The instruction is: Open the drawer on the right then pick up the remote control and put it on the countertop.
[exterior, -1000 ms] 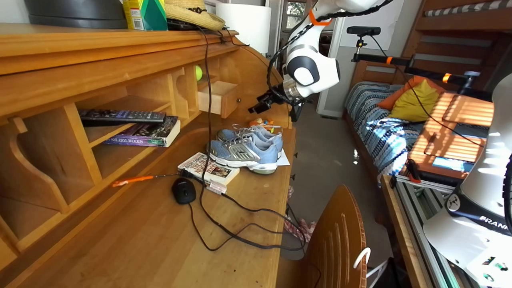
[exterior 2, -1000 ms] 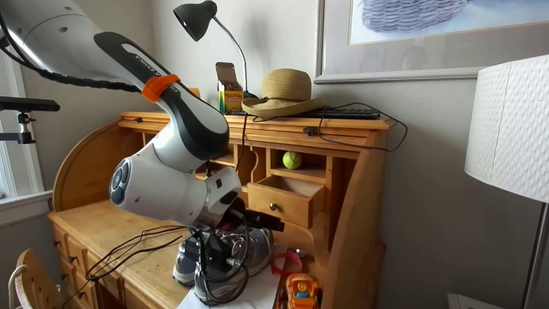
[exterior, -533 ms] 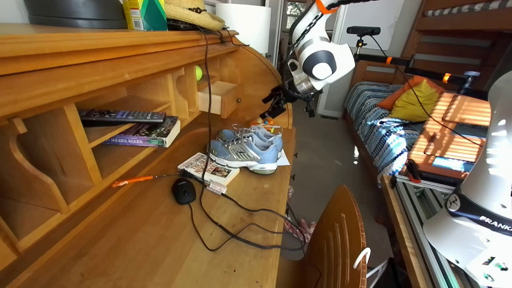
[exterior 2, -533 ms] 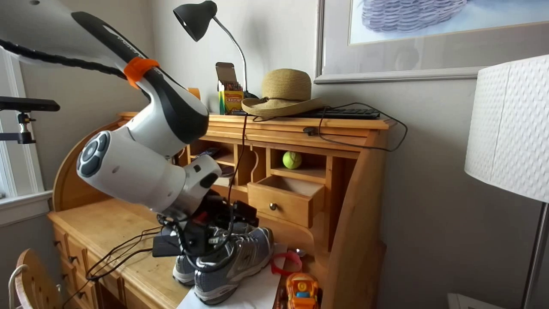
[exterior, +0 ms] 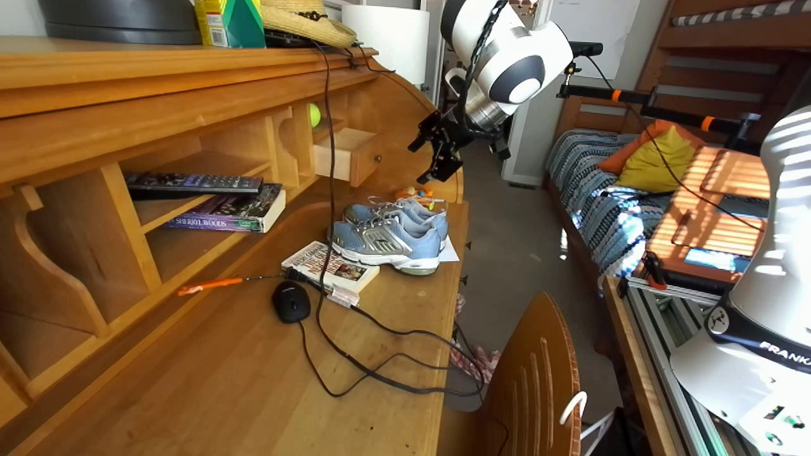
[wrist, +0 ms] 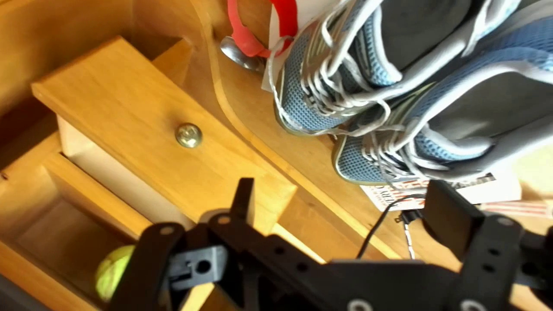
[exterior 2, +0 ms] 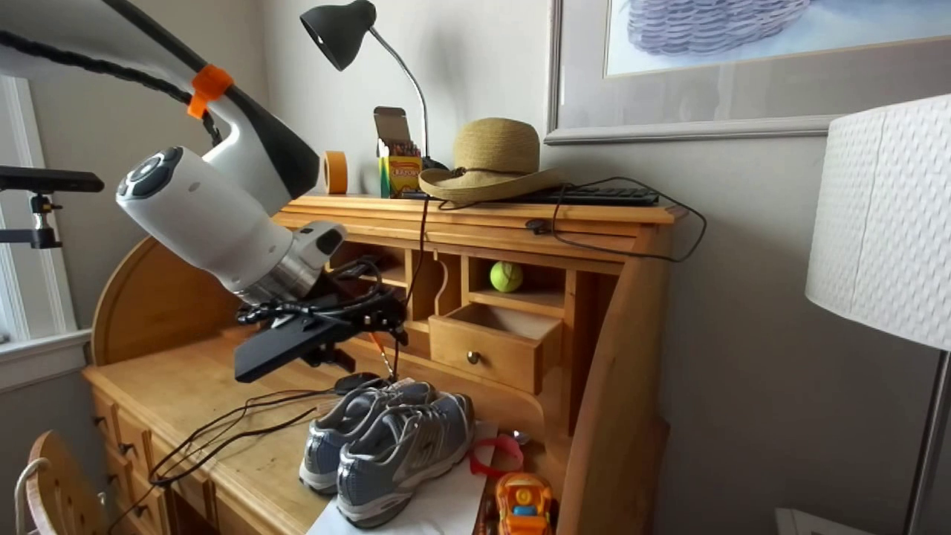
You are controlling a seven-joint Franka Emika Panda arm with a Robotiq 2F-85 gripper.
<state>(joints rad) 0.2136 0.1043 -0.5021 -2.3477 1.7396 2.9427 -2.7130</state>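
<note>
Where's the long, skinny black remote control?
In an exterior view, the long, skinny black remote control lies on the left, on a flat wooden cubby shelf, just above the thick purple-spined paperback book.

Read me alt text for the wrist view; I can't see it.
A wooden drawer is partly open above the desk, beyond two spread black robot fingers. Blue sneakers fill the upper right; a tennis ball shows at lower left.

Grey wall (exterior 2: pixel 743 357), framed picture (exterior 2: pixel 750 82), bright window (exterior 2: pixel 33 286), white lampshade (exterior 2: pixel 884 223), grey floor (exterior: pixel 513 247), wooden chair (exterior: pixel 532 380), partly sunlit bed (exterior: pixel 589 174)
</note>
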